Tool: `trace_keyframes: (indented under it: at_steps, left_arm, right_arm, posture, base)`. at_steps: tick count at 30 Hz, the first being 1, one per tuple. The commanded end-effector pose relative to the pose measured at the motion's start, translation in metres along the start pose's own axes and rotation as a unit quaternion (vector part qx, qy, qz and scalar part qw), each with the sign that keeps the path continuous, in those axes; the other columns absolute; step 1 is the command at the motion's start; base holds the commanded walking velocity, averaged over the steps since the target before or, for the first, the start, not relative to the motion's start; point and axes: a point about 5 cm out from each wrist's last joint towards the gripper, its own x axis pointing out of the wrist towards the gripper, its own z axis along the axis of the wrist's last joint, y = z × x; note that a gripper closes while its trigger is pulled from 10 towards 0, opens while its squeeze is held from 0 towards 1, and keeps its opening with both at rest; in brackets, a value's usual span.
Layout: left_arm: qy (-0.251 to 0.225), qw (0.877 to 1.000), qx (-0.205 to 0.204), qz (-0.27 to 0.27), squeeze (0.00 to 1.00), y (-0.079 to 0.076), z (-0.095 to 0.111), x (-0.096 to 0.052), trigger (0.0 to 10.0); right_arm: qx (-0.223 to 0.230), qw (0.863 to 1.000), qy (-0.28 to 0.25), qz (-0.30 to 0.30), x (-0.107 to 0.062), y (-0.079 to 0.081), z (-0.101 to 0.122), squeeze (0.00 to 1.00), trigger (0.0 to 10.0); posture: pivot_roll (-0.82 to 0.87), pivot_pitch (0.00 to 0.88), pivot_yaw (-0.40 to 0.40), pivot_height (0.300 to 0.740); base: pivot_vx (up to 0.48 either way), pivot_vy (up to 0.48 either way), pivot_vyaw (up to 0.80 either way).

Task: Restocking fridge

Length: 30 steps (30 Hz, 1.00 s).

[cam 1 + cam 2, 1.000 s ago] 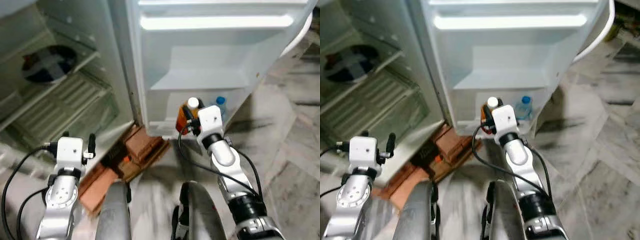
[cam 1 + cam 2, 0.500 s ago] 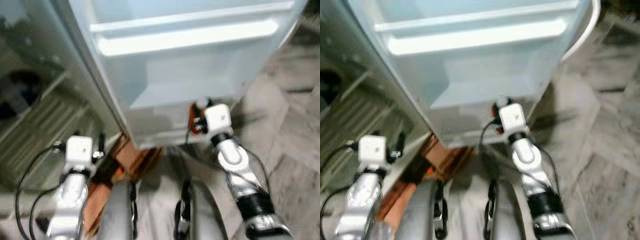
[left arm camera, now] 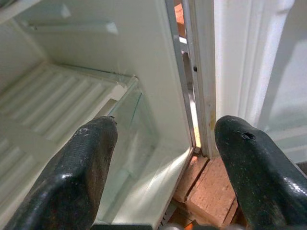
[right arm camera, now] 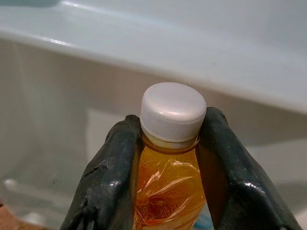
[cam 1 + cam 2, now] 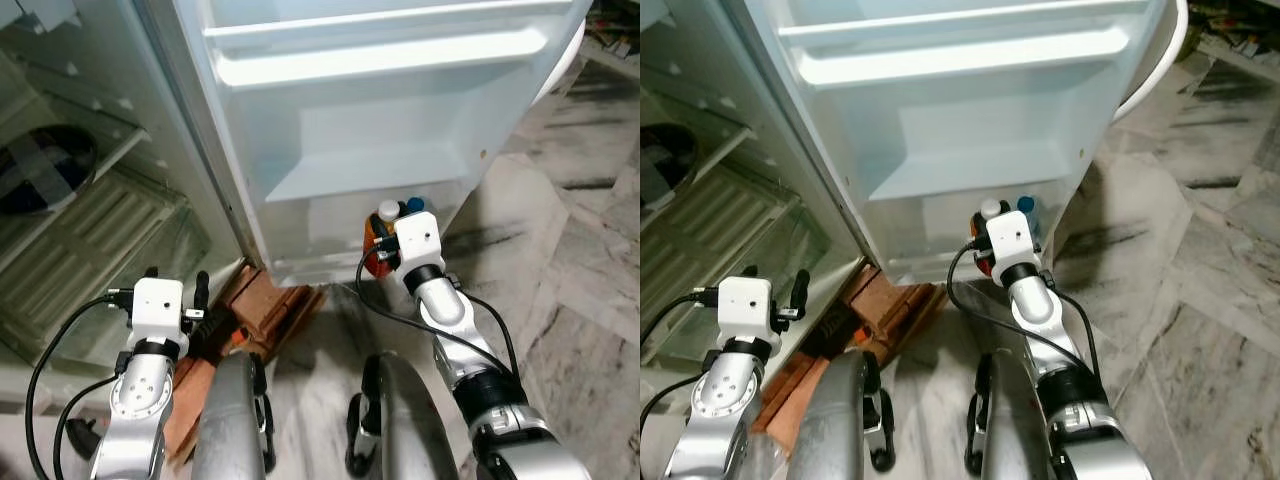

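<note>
Fridge door shelf (image 5: 330, 262) behind right end effector (image 4: 168, 158) clamped around orange bottle (image 4: 169, 184).

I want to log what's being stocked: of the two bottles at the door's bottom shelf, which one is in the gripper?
The white-capped orange bottle, clamped by the right gripper. The blue-capped bottle stands free just beside it.

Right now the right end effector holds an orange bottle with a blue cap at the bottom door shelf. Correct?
Not quite: the cap is white. The right wrist view shows the right end effector shut on the orange bottle just under its white cap. The blue cap belongs to another bottle beside it in the bottom door shelf.
</note>
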Motion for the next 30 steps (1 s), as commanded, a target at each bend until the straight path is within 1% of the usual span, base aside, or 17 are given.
trace_keyframes:
  at_steps: [1, 2, 3, 4, 5, 7, 8, 10, 14, 15, 18, 20, 23, 26, 28, 29, 30]
  left_arm:
    - [0.005, 1.0, 0.004, 0.004, 0.0, 0.002, -0.001, -0.004, 10.0]
    - [0.005, 1.0, 0.003, 0.007, 0.0, 0.002, -0.001, -0.005, 10.0]
    - [0.005, 1.0, 0.004, 0.009, 0.0, 0.003, 0.0, -0.006, 10.0]
    - [0.005, 1.0, 0.004, 0.009, 0.0, 0.003, 0.0, -0.006, 10.0]
    - [0.005, 1.0, 0.004, 0.01, 0.0, 0.003, 0.0, -0.008, 10.0]
    - [0.005, 1.0, 0.006, 0.012, 0.0, 0.004, 0.0, -0.01, 10.0]
    - [0.007, 1.0, 0.006, 0.014, 0.0, 0.005, 0.0, -0.012, 10.0]
    - [0.008, 1.0, 0.005, 0.016, 0.0, 0.006, -0.001, -0.015, 10.0]
    - [0.01, 1.0, 0.006, 0.016, 0.0, 0.007, 0.0, -0.019, 10.0]
    - [0.011, 1.0, 0.008, 0.016, 0.0, 0.007, 0.0, -0.021, 10.0]
    - [0.014, 1.0, 0.009, 0.015, 0.0, 0.008, 0.001, -0.025, 10.0]
    - [0.017, 1.0, 0.009, 0.015, 0.0, 0.008, 0.0, -0.028, 10.0]
    - [0.022, 1.0, 0.01, 0.014, 0.0, 0.011, 0.001, -0.037, 10.0]
    - [0.023, 1.0, 0.013, 0.016, 0.0, 0.013, 0.002, -0.042, 10.0]
    - [0.019, 0.999, 0.037, 0.031, 0.0, 0.021, 0.006, -0.05, 10.0]
    - [0.019, 0.999, 0.039, 0.033, 0.0, 0.022, 0.006, -0.051, 10.0]
    - [0.022, 0.998, 0.044, 0.04, 0.0, 0.026, 0.006, -0.055, 10.0]
  right_arm:
    - [0.002, 1.0, -0.015, 0.001, 0.004, 0.002, 0.005, 0.0, 10.0]
    - [0.002, 1.0, -0.016, 0.002, 0.008, 0.003, 0.006, 0.0, 10.0]
    - [-0.007, 1.0, -0.027, 0.003, 0.012, 0.004, 0.01, 0.0, 10.0]
    - [-0.007, 1.0, -0.027, 0.003, 0.012, 0.004, 0.01, 0.0, 10.0]
    - [-0.011, 0.999, -0.035, 0.004, 0.016, 0.004, 0.014, 0.0, 10.0]
    - [-0.002, 0.998, -0.055, -0.002, 0.023, 0.003, 0.025, 0.0, 10.0]
    - [-0.016, 0.998, -0.065, -0.005, 0.027, 0.002, 0.03, 0.0, 10.0]
    - [-0.026, 0.997, -0.074, -0.005, 0.03, 0.002, 0.034, 0.0, 10.0]
    - [-0.056, 0.996, -0.07, 0.002, 0.033, 0.002, 0.032, 0.0, 10.0]
    - [-0.085, 0.994, -0.069, 0.01, 0.033, 0.002, 0.03, 0.0, 10.0]
    - [-0.11, 0.991, -0.071, 0.017, 0.032, 0.002, 0.028, 0.0, 10.0]
    - [-0.122, 0.99, -0.067, 0.022, 0.032, 0.003, 0.026, 0.0, 10.0]
    - [-0.144, 0.987, -0.059, 0.028, 0.031, 0.005, 0.021, 0.0, 10.0]
    - [-0.154, 0.985, -0.067, 0.029, 0.032, 0.008, 0.022, 0.0, 10.0]
    - [-0.163, 0.981, -0.103, 0.024, 0.037, 0.011, 0.036, 0.0, 10.0]
    - [-0.165, 0.98, -0.108, 0.023, 0.038, 0.012, 0.038, 0.0, 10.0]
    - [-0.155, 0.978, -0.135, 0.016, 0.043, 0.012, 0.051, 0.0, 10.0]
  posture:
    - [0.15, 0.262, 0.005, 0.636]
    - [0.16, 0.263, 0.005, 0.631]
    - [0.16, 0.268, 0.004, 0.621]
    - [0.16, 0.268, 0.004, 0.621]
    - [0.17, 0.272, 0.002, 0.611]
    - [0.18, 0.278, 0.0, 0.596]
    - [0.18, 0.28, -0.001, 0.596]
    - [0.19, 0.284, -0.002, 0.596]
    - [0.21, 0.293, -0.008, 0.596]
    - [0.22, 0.301, -0.012, 0.596]
    - [0.23, 0.312, -0.011, 0.596]
    - [0.24, 0.32, -0.01, 0.596]
    - [0.26, 0.341, -0.003, 0.596]
    - [0.27, 0.353, 0.003, 0.596]
    - [0.29, 0.371, 0.013, 0.596]
    - [0.29, 0.371, 0.013, 0.596]
    - [0.3, 0.384, 0.019, 0.596]
  base:
    - [0.0, 0.0, 0.0]
    - [0.0, 0.0, 0.0]
    - [0.0, 0.0, 0.0]
    - [0.0, 0.0, 0.0]
    - [0.0, 0.0, 0.0]
    - [0.0, 0.0, 0.0]
    - [0.0, 0.0, 0.0]
    - [0.0, 0.0, 0.0]
    - [0.0, 0.0, 0.0]
    - [0.0, 0.0, 0.0]
    - [0.0, 0.0, 0.0]
    - [0.0, 0.0, 0.0]
    - [0.0, 0.0, 0.0]
    - [0.0, 0.0, 0.0]
    - [0.0, 0.0, 0.0]
    - [0.0, 0.0, 0.0]
    - [0.0, 0.0, 0.0]
